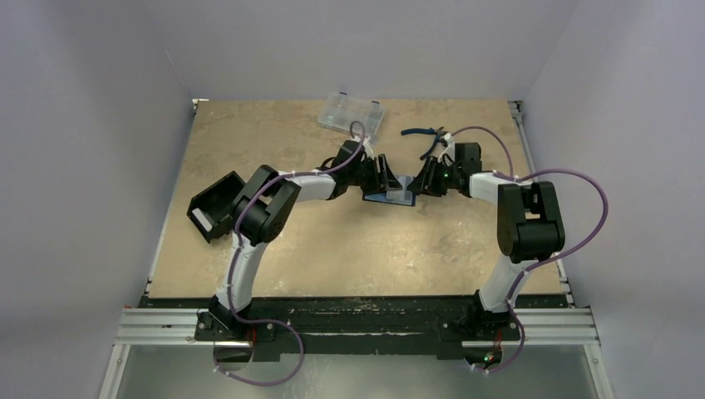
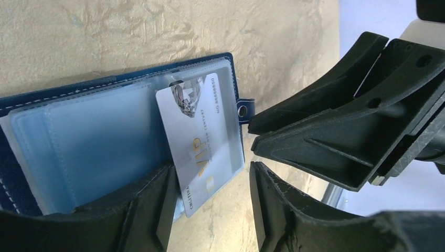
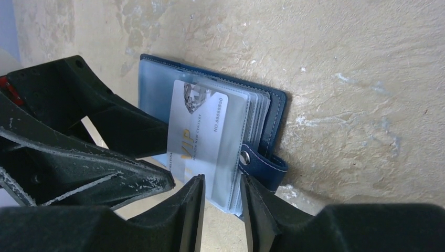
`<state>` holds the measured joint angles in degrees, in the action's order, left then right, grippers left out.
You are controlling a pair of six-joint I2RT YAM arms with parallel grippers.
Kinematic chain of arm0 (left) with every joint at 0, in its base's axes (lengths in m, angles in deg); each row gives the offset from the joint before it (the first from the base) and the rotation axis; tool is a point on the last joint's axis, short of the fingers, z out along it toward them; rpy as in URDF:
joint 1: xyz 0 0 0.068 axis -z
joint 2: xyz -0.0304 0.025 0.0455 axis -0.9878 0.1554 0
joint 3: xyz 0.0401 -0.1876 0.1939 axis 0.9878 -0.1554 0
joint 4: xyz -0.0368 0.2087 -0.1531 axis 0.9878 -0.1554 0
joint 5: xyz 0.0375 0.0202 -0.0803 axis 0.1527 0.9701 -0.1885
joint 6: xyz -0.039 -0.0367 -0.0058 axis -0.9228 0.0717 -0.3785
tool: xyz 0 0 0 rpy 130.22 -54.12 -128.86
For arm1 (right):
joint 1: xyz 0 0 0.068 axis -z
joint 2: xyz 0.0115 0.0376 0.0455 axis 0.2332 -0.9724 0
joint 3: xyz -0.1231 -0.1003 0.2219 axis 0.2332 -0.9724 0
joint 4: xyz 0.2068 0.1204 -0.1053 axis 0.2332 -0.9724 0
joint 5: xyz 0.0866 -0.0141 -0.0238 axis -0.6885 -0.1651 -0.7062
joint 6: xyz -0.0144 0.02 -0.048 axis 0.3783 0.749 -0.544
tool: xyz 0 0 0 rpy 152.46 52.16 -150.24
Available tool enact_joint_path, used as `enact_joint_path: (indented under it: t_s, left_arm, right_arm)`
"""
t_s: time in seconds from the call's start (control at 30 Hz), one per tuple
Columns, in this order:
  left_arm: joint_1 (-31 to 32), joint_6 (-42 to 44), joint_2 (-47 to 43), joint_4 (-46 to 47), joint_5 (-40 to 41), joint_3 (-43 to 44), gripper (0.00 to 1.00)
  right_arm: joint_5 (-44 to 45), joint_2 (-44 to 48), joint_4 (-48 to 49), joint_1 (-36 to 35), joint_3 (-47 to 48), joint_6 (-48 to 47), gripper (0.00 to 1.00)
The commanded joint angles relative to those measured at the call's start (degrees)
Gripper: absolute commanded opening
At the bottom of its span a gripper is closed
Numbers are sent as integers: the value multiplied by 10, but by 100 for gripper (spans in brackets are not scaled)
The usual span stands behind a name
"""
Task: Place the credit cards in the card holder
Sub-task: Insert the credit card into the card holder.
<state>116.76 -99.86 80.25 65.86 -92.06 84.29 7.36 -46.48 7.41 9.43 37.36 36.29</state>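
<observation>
One open card holder (image 3: 265,167) lies on the table (image 1: 332,249), its one credit card (image 2: 197,131) poking from a sleeve between the released fingers of the left gripper (image 2: 211,173), the right gripper (image 3: 221,181) likewise slack around the sleeve edges.

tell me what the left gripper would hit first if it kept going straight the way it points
Most likely the card, whose near end lies between the fingers of the left gripper. Right behind it are the clear sleeves of the card holder. Depth is hard to judge from this view, though.

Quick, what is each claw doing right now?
Left gripper: open, straddling the credit card, not gripping.
Right gripper: slightly open at the card holder, holding nothing.
</observation>
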Motion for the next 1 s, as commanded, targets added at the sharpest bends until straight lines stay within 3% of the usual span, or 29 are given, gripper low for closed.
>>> enact_joint_path:
  t_s: [0.0, 0.3, 0.37, 0.53, 0.77, 0.9, 0.97]
  left_arm:
    - [4, 68, -15, -98, 49, 27, 54]
    - [50, 107, 40, -138, 40, 115, 47]
    - [52, 114, 40, -134, 22, 113, 50]
    - [31, 148, -2, -121, -6, 82, 63]
    - [10, 171, -20, -187, -36, 101, 66]
    - [9, 170, -10, -189, -39, 111, 67]
    - [9, 164, 1, -188, -41, 120, 67]
  right_arm:
    - [8, 3, 2, 3, -3, -6, 38]
    - [-28, -26, 25, 1, 2, 3, 25]
    - [-60, -26, 41, 3, -1, 16, 24]
    - [-21, 12, 19, 9, -9, 6, 25]
    - [65, 79, -52, 11, -1, -23, 40]
    - [83, 75, -61, 11, 4, -13, 51]
    - [82, 64, -63, 11, 7, -8, 52]
